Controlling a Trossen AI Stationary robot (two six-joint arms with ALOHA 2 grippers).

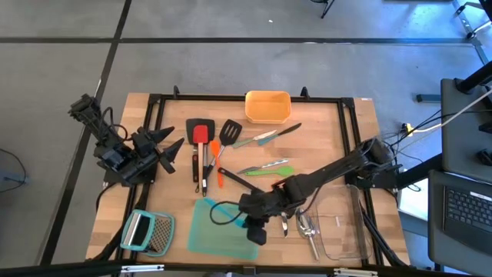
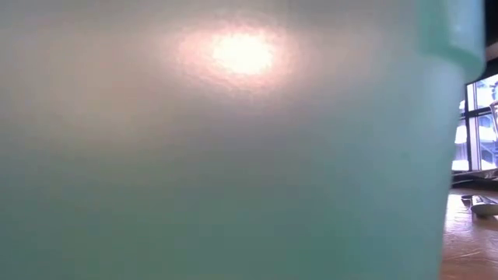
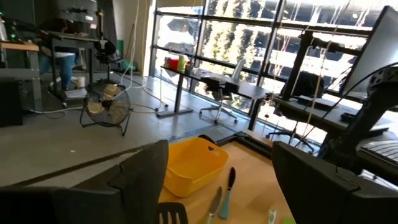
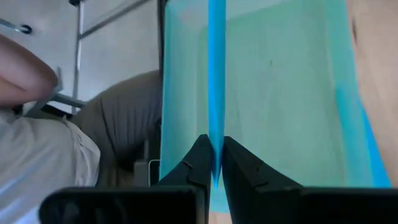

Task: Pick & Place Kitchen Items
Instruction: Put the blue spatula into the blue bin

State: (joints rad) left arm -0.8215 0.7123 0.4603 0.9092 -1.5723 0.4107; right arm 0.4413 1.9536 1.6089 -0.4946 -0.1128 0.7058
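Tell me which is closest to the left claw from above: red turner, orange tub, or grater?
From the left gripper:
1. Red turner, just right of it.
2. Grater, at the table's near-left corner.
3. Orange tub, at the far edge, middle.

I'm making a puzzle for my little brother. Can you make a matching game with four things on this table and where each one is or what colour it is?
Things:
1. orange container
2. teal container
3. grater
4. red turner

Clues:
A. at the near left corner of the table, with a light-blue handle
B. lying between two black turners
C. at the far edge of the table, empty
D. under the right gripper, whose jaws are shut on its edge

Pairs: 1-C, 2-D, 3-A, 4-B
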